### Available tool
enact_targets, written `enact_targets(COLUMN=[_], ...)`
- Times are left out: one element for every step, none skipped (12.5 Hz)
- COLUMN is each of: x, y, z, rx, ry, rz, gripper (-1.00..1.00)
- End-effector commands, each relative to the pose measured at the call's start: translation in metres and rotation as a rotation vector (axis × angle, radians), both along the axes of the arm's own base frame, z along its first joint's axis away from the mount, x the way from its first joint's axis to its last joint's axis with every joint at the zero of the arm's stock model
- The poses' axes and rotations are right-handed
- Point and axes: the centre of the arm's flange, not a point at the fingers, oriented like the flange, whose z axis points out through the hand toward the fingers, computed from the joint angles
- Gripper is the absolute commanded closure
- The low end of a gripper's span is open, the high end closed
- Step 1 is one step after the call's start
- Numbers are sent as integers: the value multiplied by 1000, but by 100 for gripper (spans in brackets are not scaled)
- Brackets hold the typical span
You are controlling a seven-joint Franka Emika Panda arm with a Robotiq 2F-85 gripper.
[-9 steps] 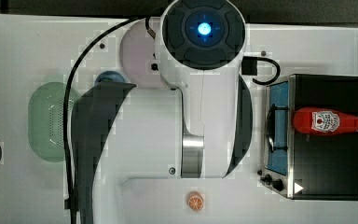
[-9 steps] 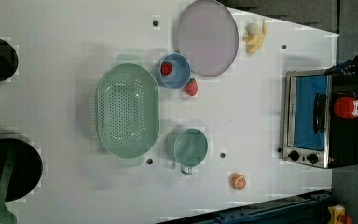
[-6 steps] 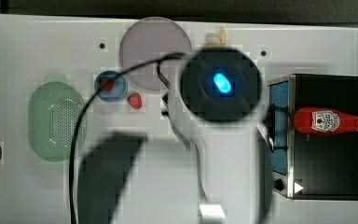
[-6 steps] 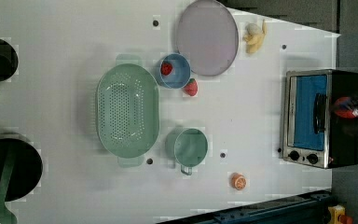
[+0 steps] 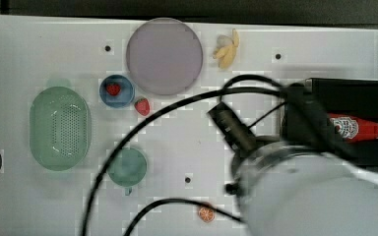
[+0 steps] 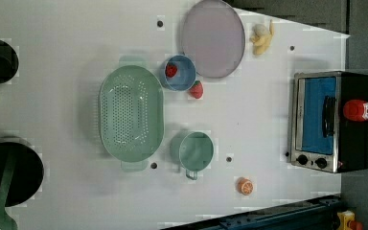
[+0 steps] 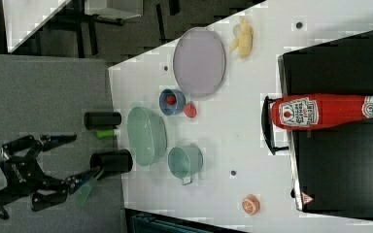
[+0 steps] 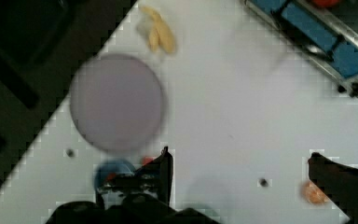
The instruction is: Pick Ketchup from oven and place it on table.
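1. White counter (image 6: 268, 120) with small dark holes; at the left view's left sits a green colander (image 6: 131, 118).
2. Pincer (image 8: 237, 182) hangs over the counter, fingers spread wide, holding nothing.
3. Ketchup (image 6: 362, 110) lies on its side on top of the oven (image 6: 330, 122), at the left view's right.

ketchup label: we see a white shield shape on the ketchup (image 7: 320, 111), but we cannot read the words on it.
ketchup neck: there is a small band with marks near the cap; we cannot read those either.
oven sign: on the oven (image 7: 340, 160) we see a small red and white triangle sign near its front corner; we cannot make out what is inside it.
oven knobs: in the left view we see no numbers we can read beside the knobs.
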Motion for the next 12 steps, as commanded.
enact_targets(x=[26, 26, 26, 25, 25, 26, 28, 31, 35, 39, 45, 51], y=[-97, -123, -147, -170, -192, -211, -228, -241, -252, -264, -273, -281], z=[-81, -88, -96, -104, -114, -123, -134, -146, -159, -172, -183, -195], rx=[38, 41, 41, 39, 32, 22, 9, -3, -14, -24, -24, -9], ry=[130, 120, 106, 93, 79, 68, 61, 68, 85, 103, 118, 127], rz=[-208, -256, -300, -342, -382, -417, -447, -470, -491, -512, -533, -556], gripper=[-100, -100, -100, -100, -100, -100, -100, -100, -100, -100, -100, -100])
